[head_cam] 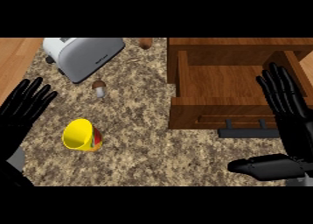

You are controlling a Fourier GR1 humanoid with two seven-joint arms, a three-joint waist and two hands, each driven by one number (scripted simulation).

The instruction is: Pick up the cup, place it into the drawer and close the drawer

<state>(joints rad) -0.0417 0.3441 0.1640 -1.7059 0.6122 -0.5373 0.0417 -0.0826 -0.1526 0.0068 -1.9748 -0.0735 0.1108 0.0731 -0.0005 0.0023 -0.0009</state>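
Hand on the right (300, 124): open and holding nothing, fingers straight and pointing away, thumb spread to the side. It shows over the drawer's right front corner, the thumb nearer than the drawer's front.
Hand on the left (18, 111): open and holding nothing, fingers straight and fanned. It is far to the left of the drawer, at the table's left edge.
Table (146, 148): speckled stone top that carries the things.
Cup (81, 135): yellow with a red and green patch on its wall, standing upright on the table, mouth up. It is well left of the drawer and a little nearer than its front, touched by neither hand.
Handle (249, 131): dark bar on the drawer's front.
Drawer (207, 109): wooden, pulled open, its wooden floor in view.
Mushroom (99, 88): small with a brown cap, standing left of the drawer.
Toaster (81, 54): silver, further left of the drawer, about level with its back.
Brown lump (145, 42): just left of the drawer's far end, cut off by the view's upper edge. I cannot tell what it is.
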